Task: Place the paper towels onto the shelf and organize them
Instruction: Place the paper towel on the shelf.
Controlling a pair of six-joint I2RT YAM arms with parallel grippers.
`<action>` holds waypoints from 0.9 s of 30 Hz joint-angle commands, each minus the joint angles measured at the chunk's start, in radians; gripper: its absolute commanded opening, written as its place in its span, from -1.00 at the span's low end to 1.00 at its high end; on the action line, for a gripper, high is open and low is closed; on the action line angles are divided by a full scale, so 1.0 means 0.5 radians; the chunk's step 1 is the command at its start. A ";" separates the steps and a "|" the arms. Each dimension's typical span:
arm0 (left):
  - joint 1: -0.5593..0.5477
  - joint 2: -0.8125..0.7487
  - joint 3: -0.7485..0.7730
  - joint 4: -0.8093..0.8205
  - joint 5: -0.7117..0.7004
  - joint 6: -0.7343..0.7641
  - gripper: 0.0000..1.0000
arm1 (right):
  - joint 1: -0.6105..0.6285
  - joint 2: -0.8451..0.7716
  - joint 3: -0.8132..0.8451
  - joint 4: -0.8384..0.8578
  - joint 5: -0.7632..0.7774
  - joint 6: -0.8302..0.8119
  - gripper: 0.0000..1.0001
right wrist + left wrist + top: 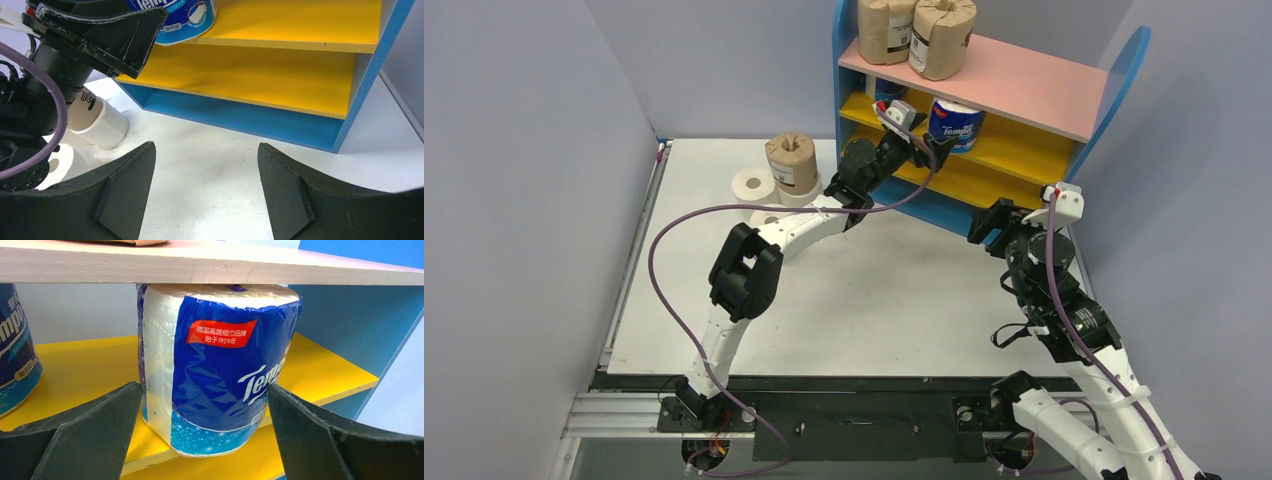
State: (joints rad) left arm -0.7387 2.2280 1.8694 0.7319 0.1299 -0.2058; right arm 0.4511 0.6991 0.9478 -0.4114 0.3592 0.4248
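Step in hand: stocking the upper yellow board of the shelf (1126, 68) with the blue-and-white rolls; I judge this one set down and the grip off it
Left tool (206, 390): reached in under the pink board, jaws spread wide, one finger on each side of the Tempo roll (220, 370); the fingertips sit just beside its flanks and do not squeeze the wrapper
Tempo roll: upright on the upper yellow board, right at the front edge, its top close under the pink board
Second Tempo roll (15, 365): same board, further left, apart from the first
Brown rolls (914, 32): two upright, side by side, at the left end of the pink board
Lower yellow board (250, 75): bare in the right wrist view
Waiting on the desk (874, 300): a third brown roll (791, 160) left of the shelf, seemingly stood on a white one, with plain white rolls (752, 184) close round it
Right tool (206, 147): spread, nothing between its fingers, high over the desk facing the shelf's lower right
Progress: about half, by my count; four rolls shelved
Next move calls for: drawing the left tool straight back with the jaws kept wide, so no finger drags the roll off the edge, and low enough to clear the pink board; then over to the cluster on the desk
Likely order: the brown roll first, since it stands highest, up beside its two fellows; white ones to the bare board
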 commanded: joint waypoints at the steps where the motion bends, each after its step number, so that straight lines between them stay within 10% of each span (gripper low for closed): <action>1: 0.000 -0.068 0.040 -0.001 -0.029 0.010 0.92 | -0.010 -0.005 -0.010 0.096 0.012 0.007 0.40; 19: 0.049 -0.861 -0.776 0.178 -0.121 -0.168 0.93 | -0.012 -0.087 -0.398 0.840 -0.017 0.009 0.42; 27: 0.055 -1.490 -1.459 -0.246 -0.485 -0.483 0.93 | -0.024 0.136 -0.524 1.440 0.072 -0.071 0.41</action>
State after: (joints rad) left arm -0.7177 1.6299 1.2587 0.7082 -0.0029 -0.3511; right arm 0.4507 0.7036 0.6880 0.0807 0.3702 0.4297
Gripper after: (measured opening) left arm 0.966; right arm 0.707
